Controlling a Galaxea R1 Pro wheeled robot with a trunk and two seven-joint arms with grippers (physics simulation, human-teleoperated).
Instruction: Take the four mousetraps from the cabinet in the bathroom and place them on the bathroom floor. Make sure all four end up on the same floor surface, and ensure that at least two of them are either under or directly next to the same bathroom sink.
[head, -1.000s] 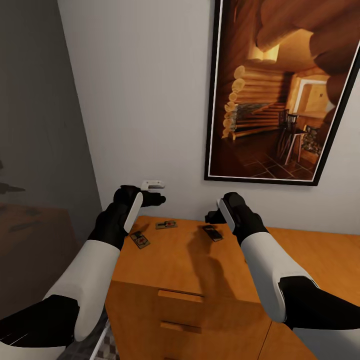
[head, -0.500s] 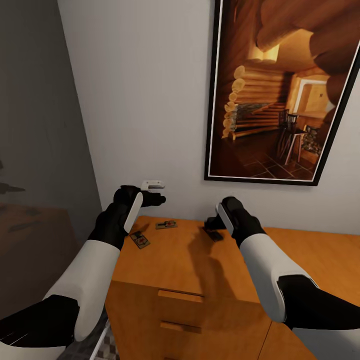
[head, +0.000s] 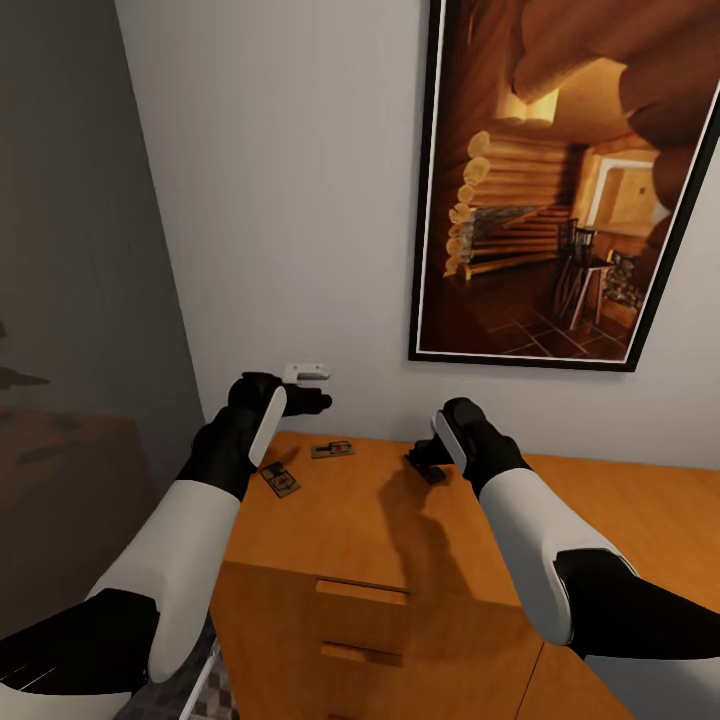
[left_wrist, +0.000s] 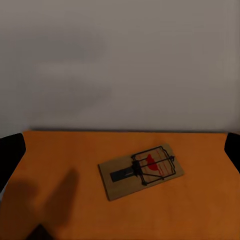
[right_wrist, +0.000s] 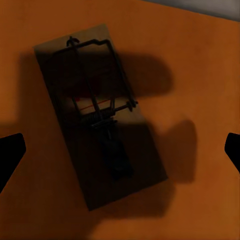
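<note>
Three mousetraps lying flat on the orange-brown top of the cabinet (head: 380, 520), near its back edge by the white wall (head: 300, 200).

Rightmost mousetrap (right_wrist: 100, 112): in shadow directly beneath the right gripper (head: 428, 460), set at a slant between the two dark fingertips (right_wrist: 11, 155) seen at opposite edges of the right wrist view; fingers spread wide, well clear of the board on both sides, no contact visible. Wire bar and spring on top of the brown board. Right arm (head: 530, 540) reaching forward from the lower right, forearm white, wrist black, gripper angled down over the trap, mostly hiding it in the head view.

Middle mousetrap (head: 332, 450): near the wall, ahead of the left gripper (head: 312, 400); in the left wrist view (left_wrist: 141, 170) lying between and beyond the fingertips (left_wrist: 11, 155), red mark under its wire, untouched. Left fingers likewise spread apart, holding nothing. Left arm raised, gripper hovering above the cabinet's left rear corner, in front of a small white wall fitting (head: 305, 372).

Third mousetrap (head: 280, 480): just beside the left forearm, near the cabinet's left edge.

Above the cabinet, a framed picture (head: 570, 180) of a log interior.
</note>
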